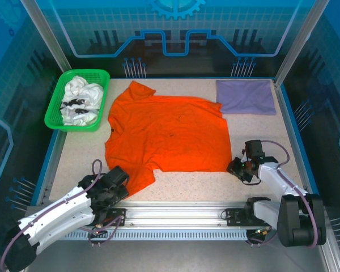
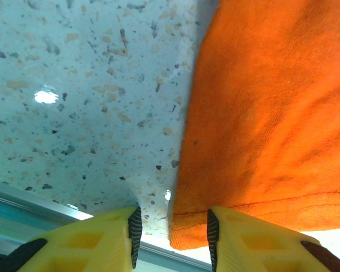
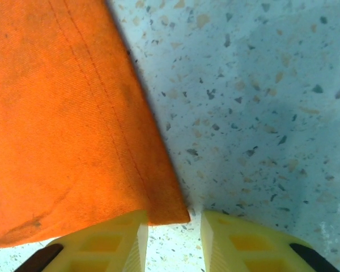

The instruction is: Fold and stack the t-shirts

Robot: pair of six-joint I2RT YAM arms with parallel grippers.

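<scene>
Nearest, the left gripper point(image 2: 173, 233) has its two yellow plastic fingers point(image 2: 96, 238) spread, ribbed black pads facing inward. A stitched near-left corner of the bright orange cotton t-shirt point(image 2: 266, 113) lies in the gap. It sits close against the right-hand pad, with bare table between it and the other pad. The right gripper point(image 3: 173, 235) also stands parted. The shirt's near-right corner, double-stitched along its edge, reaches past the tip of the left-hand finger, nearly to the other finger. The gap itself holds that corner at its mouth, with the speckled stone-look tabletop point(image 3: 255, 113) below it. Neither pair pinches the cloth.

From above, the orange shirt is spread flat across the middle of the table. Its fine knit is faintly creased, and one sleeve points to the far left. Farther back on the right lies a pale lavender t-shirt point(image 1: 246, 96), folded into a smooth rectangle just beside the orange shirt's far-right corner. At the far left, a green plastic lattice basket point(image 1: 54, 102) holds crumpled white t-shirts with black print point(image 1: 82, 102).
</scene>
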